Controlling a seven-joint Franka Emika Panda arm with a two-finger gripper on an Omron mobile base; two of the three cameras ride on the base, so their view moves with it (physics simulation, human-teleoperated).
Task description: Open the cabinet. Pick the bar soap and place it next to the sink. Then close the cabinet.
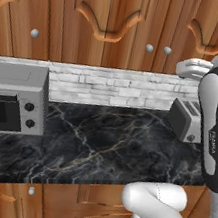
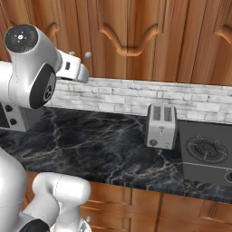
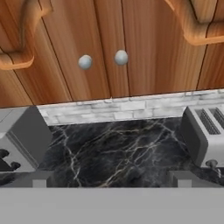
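The cabinet (image 1: 111,20) hangs over the counter with its arched wooden doors closed. In the hand view two of its round silver knobs (image 3: 85,62) sit side by side where two doors meet. My gripper (image 3: 111,180) is held up in front of these doors, above the counter and a short way below the knobs. It is open, with its dark fingertips (image 3: 39,179) far apart and nothing between them. The white hand (image 2: 76,70) points at the doors. The bar soap is hidden and the sink is out of view.
A black marble counter (image 1: 99,145) runs under the cabinet, backed by white brick. A grey toaster oven (image 1: 11,99) stands at its left, a silver toaster (image 2: 161,126) at its right, and a stove burner (image 2: 206,152) beyond that. Wooden drawers (image 1: 99,206) lie below.
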